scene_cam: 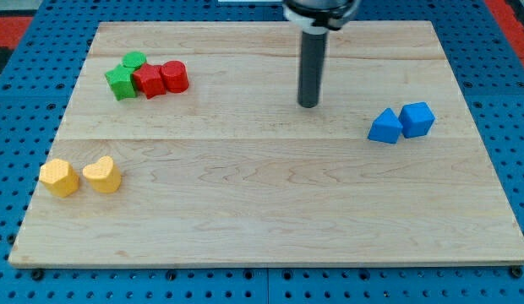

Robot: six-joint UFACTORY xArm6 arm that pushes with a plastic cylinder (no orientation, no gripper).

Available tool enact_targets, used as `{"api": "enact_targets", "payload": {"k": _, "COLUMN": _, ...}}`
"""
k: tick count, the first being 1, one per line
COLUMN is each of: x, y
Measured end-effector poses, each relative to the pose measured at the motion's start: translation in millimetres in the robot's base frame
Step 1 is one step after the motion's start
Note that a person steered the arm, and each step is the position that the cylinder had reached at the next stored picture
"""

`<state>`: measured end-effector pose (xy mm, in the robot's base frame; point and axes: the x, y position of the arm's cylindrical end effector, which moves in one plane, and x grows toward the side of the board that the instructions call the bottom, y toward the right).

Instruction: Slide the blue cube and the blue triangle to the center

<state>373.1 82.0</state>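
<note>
My tip [308, 105] rests on the table [270, 219] at the far middle; I carry no jaws to spread or press together (only this rod). The blue triangle [384, 127] and blue cube [417, 119] sit touching, to my right and slightly nearer. To drive them leftward to the center, I judge I must first get round to their right side.

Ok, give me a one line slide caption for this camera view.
My tip rests mid-board, left of the touching blue triangle and blue cube; green, red and yellow blocks sit far left.
</note>
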Motion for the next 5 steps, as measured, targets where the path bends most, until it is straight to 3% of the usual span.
{"api": "enact_targets", "payload": {"k": 3, "x": 4, "y": 188}}
{"api": "enact_targets", "payload": {"k": 5, "x": 59, "y": 178}}
